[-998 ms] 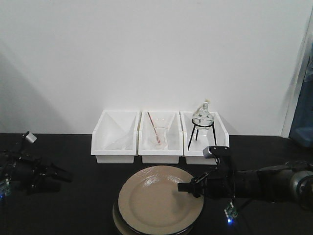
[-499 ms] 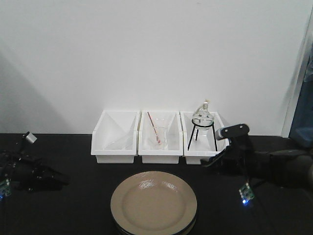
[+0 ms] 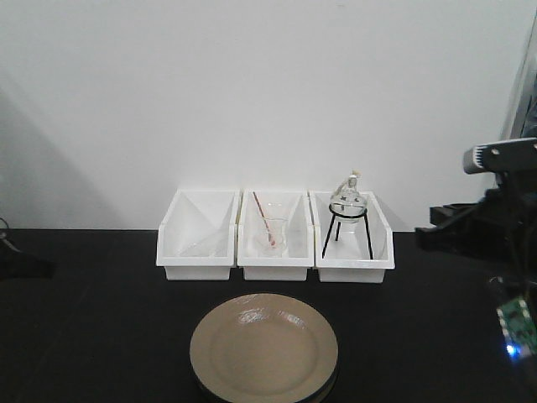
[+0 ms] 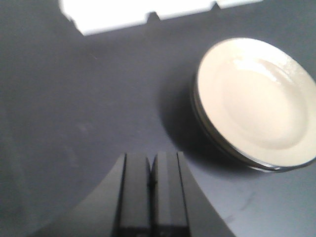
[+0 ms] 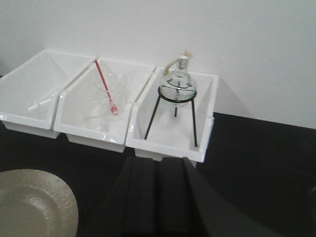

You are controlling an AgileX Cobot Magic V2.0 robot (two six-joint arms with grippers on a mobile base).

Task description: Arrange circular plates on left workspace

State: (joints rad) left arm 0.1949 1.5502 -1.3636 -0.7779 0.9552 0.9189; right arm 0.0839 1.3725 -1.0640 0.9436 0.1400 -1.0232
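Matte black countertop (image 3: 92, 336) bears stacked glossy beige round plates (image 3: 263, 350); closed, empty left gripper (image 4: 150, 160) and right gripper (image 5: 158, 163) risk lifting both together.

Stacked circular plates (image 3: 263, 348) sit on the black countertop (image 3: 101, 336) before three white bins (image 3: 275, 239).

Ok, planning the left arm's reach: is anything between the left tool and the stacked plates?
Nothing visible does. In the left wrist view only bare black countertop lies between the left tool and the stacked circular plates; the white bins sit farther back, off that line.
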